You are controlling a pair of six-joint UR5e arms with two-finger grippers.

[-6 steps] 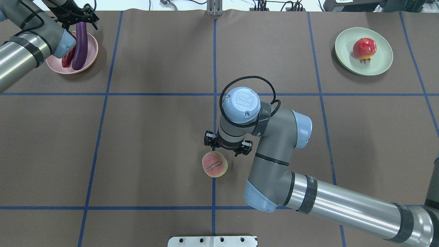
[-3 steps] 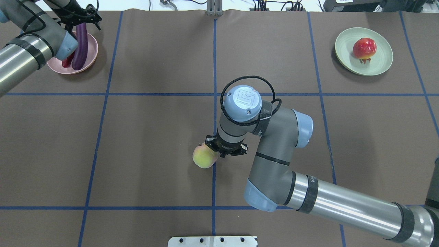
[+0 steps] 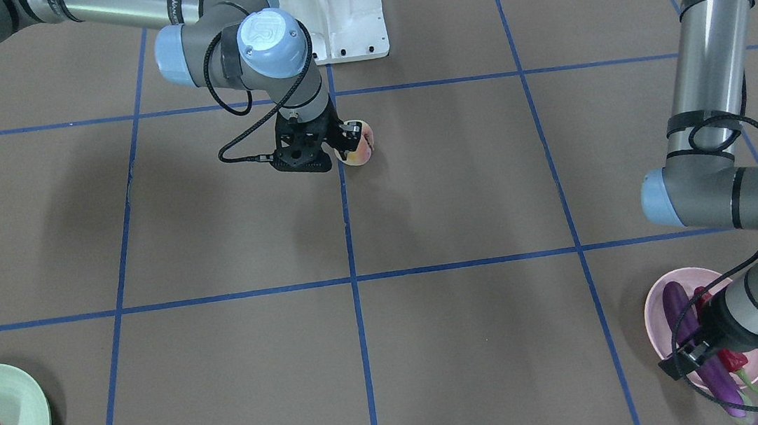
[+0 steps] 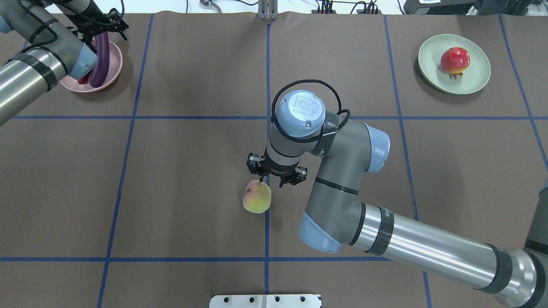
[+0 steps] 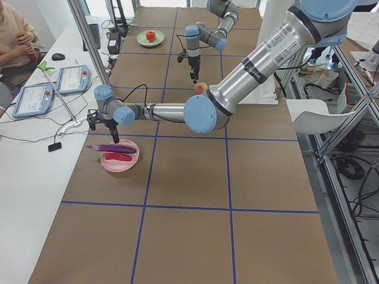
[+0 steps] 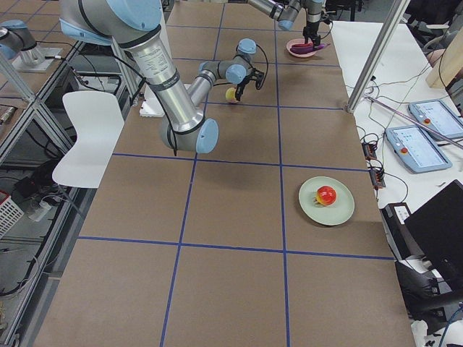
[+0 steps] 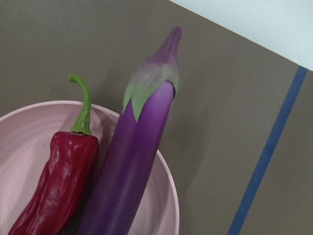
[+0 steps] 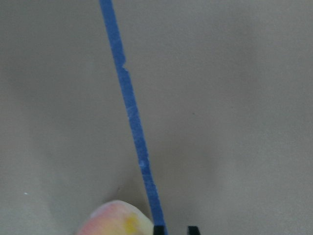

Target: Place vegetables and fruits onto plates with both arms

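The peach (image 4: 257, 202) lies on the brown table just left of the centre tape line. My right gripper (image 4: 272, 181) hangs over its far edge. In the right wrist view its fingertips (image 8: 159, 229) stand close together and the peach (image 8: 115, 220) sits to their left, not between them. The eggplant (image 4: 102, 60) and the chili pepper (image 4: 83, 79) lie side by side in the pink plate (image 4: 115, 70). My left gripper (image 4: 102, 29) is open and empty above the eggplant's stem end. The red fruit (image 4: 454, 60) sits on the green plate (image 4: 475, 79).
The white base block (image 4: 265, 300) is at the table's near edge. Blue tape lines divide the brown table into squares. A metal post (image 5: 89, 50), tablets (image 5: 72, 78) and a seated operator (image 5: 15, 41) are along the far side.
My right gripper closed at the peach, which rolled a little left and out of it. The gripper has now lifted away. My left gripper has moved slightly further over the eggplant.
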